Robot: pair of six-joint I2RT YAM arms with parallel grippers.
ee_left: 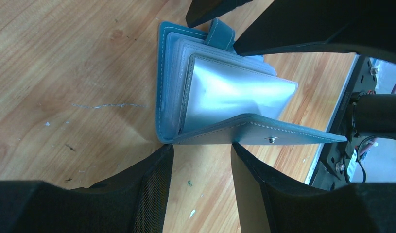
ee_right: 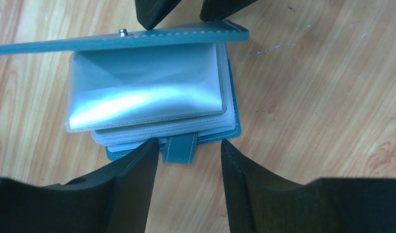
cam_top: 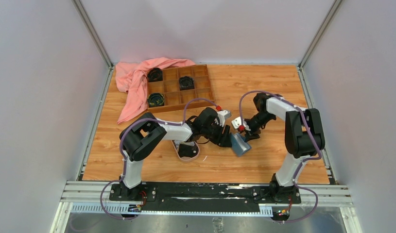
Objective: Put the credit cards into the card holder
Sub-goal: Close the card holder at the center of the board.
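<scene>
The card holder (cam_top: 240, 144) lies open on the table between both grippers, a blue wallet with clear card sleeves (ee_right: 147, 92) fanned up. Its cover flap (ee_left: 264, 133) stands raised on edge against the tips of my left gripper (ee_left: 201, 147), which is open with only bare wood between its fingers. My right gripper (ee_right: 189, 141) is at the opposite edge, partly open, its tips on either side of the snap tab (ee_right: 181, 148) without pinching it. No credit card is in either gripper. A black card-like thing (cam_top: 187, 150) lies in a pink oval dish.
The pink oval dish (cam_top: 178, 150) sits under my left forearm. A brown wooden compartment tray (cam_top: 172, 87) holding dark round objects stands at the back left, with a pink cloth (cam_top: 132, 82) draped over its left side. White walls surround the table.
</scene>
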